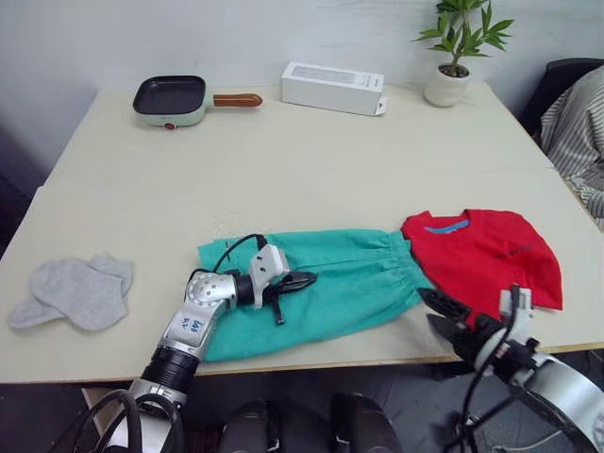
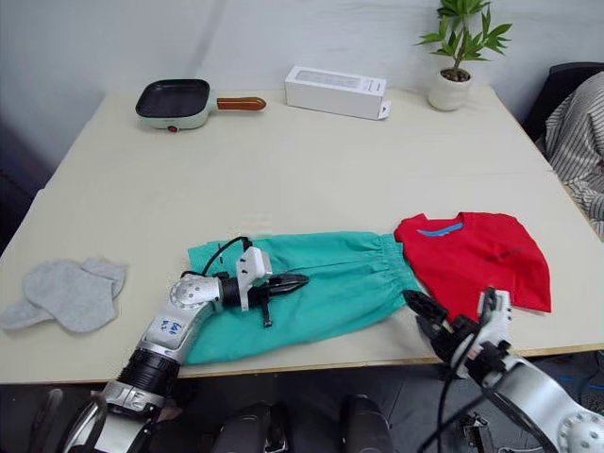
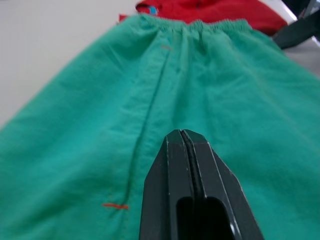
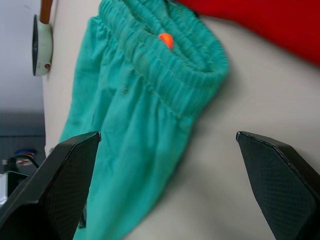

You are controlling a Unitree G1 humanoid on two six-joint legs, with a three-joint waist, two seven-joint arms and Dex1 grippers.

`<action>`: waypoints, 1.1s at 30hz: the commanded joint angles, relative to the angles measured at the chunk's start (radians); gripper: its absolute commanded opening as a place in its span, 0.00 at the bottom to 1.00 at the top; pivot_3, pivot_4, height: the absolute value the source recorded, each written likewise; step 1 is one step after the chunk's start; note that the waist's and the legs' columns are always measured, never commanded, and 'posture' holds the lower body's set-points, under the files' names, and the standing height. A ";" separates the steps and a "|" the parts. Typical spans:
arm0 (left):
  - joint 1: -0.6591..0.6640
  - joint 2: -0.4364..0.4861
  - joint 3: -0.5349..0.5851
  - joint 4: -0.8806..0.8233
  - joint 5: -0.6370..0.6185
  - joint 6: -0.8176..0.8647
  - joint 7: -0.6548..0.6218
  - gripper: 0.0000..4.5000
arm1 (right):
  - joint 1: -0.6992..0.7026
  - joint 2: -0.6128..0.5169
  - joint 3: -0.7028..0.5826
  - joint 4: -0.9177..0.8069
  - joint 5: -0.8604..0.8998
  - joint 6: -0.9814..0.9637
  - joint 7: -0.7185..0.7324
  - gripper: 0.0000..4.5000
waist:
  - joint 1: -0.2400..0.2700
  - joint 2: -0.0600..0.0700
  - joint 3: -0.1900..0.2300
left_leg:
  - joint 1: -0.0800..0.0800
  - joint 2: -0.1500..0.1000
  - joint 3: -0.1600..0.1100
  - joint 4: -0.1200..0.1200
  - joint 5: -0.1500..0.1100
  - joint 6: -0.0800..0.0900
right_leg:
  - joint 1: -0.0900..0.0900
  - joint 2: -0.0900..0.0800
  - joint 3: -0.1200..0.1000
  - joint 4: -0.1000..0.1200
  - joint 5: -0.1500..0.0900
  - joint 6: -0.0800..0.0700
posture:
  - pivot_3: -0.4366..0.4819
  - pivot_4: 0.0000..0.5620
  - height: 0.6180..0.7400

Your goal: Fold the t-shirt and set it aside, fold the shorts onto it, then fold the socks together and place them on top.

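The teal shorts (image 1: pixel 354 278) lie spread flat near the table's front edge, their gathered waistband (image 4: pixel 165 60) with a small orange tag touching the red t-shirt (image 1: pixel 486 255), which lies folded to their right. My left gripper (image 1: pixel 310 278) rests low over the middle of the shorts with its fingers (image 3: pixel 185 170) shut and no cloth visibly pinched. Just inside the front edge, my right gripper (image 1: pixel 436 314) stands open, pointing at the waistband corner and touching nothing. The grey socks (image 1: pixel 80 291) lie overlapped at the front left, far from both grippers.
At the back of the table (image 1: pixel 311 160) stand a small green pan (image 1: pixel 170 98) with a wooden handle, a white box (image 1: pixel 332 87) and a potted plant (image 1: pixel 453 57). A person's striped sleeve (image 1: pixel 580 132) is at the right edge.
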State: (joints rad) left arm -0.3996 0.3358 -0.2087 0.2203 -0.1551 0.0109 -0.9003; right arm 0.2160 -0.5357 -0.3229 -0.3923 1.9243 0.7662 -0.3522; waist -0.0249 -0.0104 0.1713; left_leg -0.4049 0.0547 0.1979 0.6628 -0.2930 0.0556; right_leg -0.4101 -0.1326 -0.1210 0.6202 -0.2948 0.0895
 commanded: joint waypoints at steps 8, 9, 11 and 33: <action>0.029 -0.010 -0.018 -0.008 0.012 0.004 -0.005 0.00 | -0.175 0.148 0.216 0.124 -0.187 -0.013 -0.072 0.99 | -0.009 -0.012 -0.010 | 0.001 0.002 0.000 0.000 0.000 -0.002 | 0.000 0.001 0.000 0.001 -0.001 -0.002 | 0.48 0.27 1.00; 0.028 -0.012 -0.017 -0.003 0.011 0.002 -0.006 0.00 | -0.194 0.175 0.226 0.135 -0.217 -0.020 -0.061 0.99 | -0.011 -0.014 -0.011 | 0.002 0.004 0.001 0.000 0.000 -0.002 | 0.000 0.002 0.000 0.001 -0.001 -0.004 | 0.48 0.27 1.00; 0.028 -0.014 -0.015 0.004 0.013 -0.002 -0.002 0.00 | -0.227 0.230 0.233 0.155 -0.311 -0.052 -0.026 0.95 | -0.014 -0.016 -0.012 | 0.002 0.006 0.001 0.000 0.000 -0.004 | 0.000 0.003 -0.001 0.001 0.000 -0.006 | 0.48 0.27 1.00; -0.092 -0.044 0.029 0.003 0.021 0.057 0.108 0.00 | -0.227 0.239 -0.003 -0.068 -0.918 -0.355 0.271 0.01 | 0.022 -0.002 -0.009 | -0.003 0.005 0.002 0.000 0.001 -0.010 | -0.005 0.003 -0.002 0.002 0.000 -0.006 | 0.48 0.27 1.00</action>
State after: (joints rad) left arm -0.4783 0.2976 -0.1847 0.2379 -0.1365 0.0676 -0.8032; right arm -0.0167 -0.2736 -0.2928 -0.3849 1.0300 0.4301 -0.0934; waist -0.0031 -0.0119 0.1627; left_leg -0.4073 0.0593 0.2001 0.6628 -0.2925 0.0457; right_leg -0.4152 -0.1297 -0.1230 0.6222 -0.2948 0.0835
